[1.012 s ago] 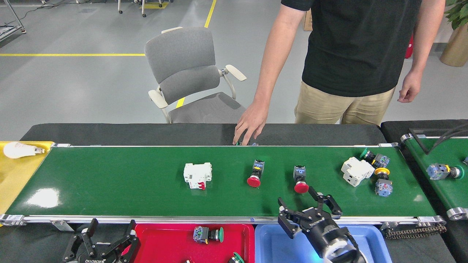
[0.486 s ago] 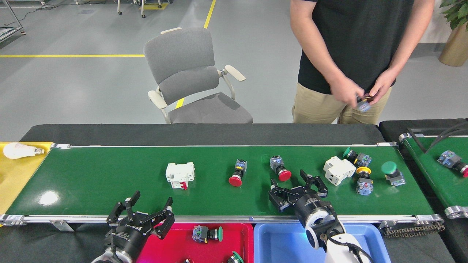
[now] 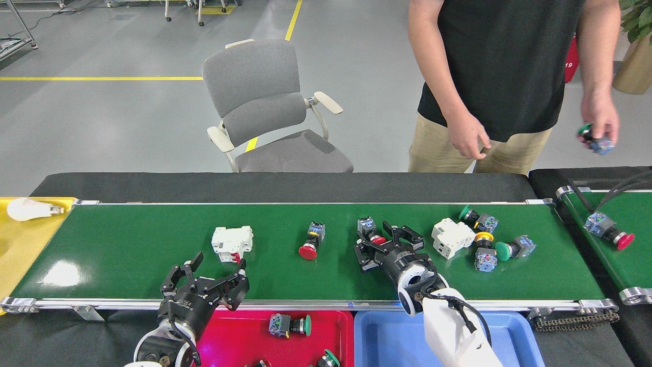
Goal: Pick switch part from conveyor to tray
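Since half a second ago, every part on the conveyor (image 3: pixel 153 250) has shifted left, and my right claw (image 3: pixel 383 243) has pushed forward to the red switch (image 3: pixel 371 230).

- Red switch: on the belt, right of centre, between my right claw's fingers (image 3: pixel 410 234); I cannot tell if they touch it.
- Second red switch (image 3: pixel 310 241): centre of belt, lying free, cap toward me.
- White breaker (image 3: pixel 232 241): left of centre, free.
- Second breaker (image 3: pixel 452 238): just right of my right claw.
- Three switches beside it: green-capped (image 3: pixel 478 218) at the far edge, yellow-capped (image 3: pixel 484 250), green-capped (image 3: pixel 513 247) nearest the right end.
- Left claw (image 3: pixel 206 278): fingers splayed, holding nothing, over the belt's near rail below the white breaker.
- Red tray (image 3: pixel 239 339): in front of the belt; one green-capped switch (image 3: pixel 288 325) inside, more parts cut off at the bottom edge.
- Blue tray (image 3: pixel 382 341): beside it, partly under my right arm.
- Side belt (image 3: pixel 606 204): right, carrying a red-capped switch (image 3: pixel 607 230).
- Bulb (image 3: pixel 30 208): on yellow surface, far left.
- Person (image 3: pixel 504 66): behind the belt, one hand (image 3: pixel 596 120) holding a switch.
- Chair (image 3: pixel 270 112): grey, behind the belt.
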Tool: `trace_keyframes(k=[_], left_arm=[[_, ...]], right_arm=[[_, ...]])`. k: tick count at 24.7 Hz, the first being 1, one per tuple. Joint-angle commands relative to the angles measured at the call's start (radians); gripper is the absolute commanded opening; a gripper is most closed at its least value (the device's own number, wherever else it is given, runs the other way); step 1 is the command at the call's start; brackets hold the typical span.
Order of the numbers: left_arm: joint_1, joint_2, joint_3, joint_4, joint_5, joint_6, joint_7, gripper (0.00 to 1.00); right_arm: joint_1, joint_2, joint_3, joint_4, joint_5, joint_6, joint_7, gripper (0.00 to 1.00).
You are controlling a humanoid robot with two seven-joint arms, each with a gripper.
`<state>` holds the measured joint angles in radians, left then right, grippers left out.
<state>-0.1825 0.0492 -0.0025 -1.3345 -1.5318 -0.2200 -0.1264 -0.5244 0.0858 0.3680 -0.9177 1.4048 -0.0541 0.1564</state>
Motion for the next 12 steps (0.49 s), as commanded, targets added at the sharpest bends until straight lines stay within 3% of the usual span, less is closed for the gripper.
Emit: trace_keyframes(k=[1,4,8,9,10,11,12], left_arm=[[-0.023,0.006,0.006,0.009,-0.004,0.021,0.004,0.99],[-0.040,0.017,0.007,0.057,-0.004,0.070,0.004,0.99],[-0.060,0.023,0.013,0.107,-0.004,0.171,0.004,0.99],[-0.061,0.032,0.021,0.109,-0.004,0.201,0.005,0.99],[-0.061,0.040,0.030,0.110,-0.004,0.221,0.005,0.99],[-0.060,0.044,0.038,0.110,-0.004,0.235,0.005,0.99],[-0.060,0.046,0.045,0.110,-0.004,0.249,0.005,0.99]], right_arm=[[-0.022,0.006,0.005,-0.021,-0.003,-0.007,-0.011,0.02],[0.017,-0.006,0.052,-0.119,-0.006,-0.023,-0.031,0.02],[0.190,-0.078,0.105,-0.408,-0.007,-0.210,-0.044,0.05],[0.256,-0.106,0.106,-0.489,-0.007,-0.274,-0.043,0.19],[0.303,-0.110,0.109,-0.539,-0.004,-0.322,-0.043,0.44],[0.337,-0.109,0.121,-0.567,-0.001,-0.357,-0.041,0.79],[0.366,-0.106,0.143,-0.586,-0.001,-0.394,-0.041,1.00]])
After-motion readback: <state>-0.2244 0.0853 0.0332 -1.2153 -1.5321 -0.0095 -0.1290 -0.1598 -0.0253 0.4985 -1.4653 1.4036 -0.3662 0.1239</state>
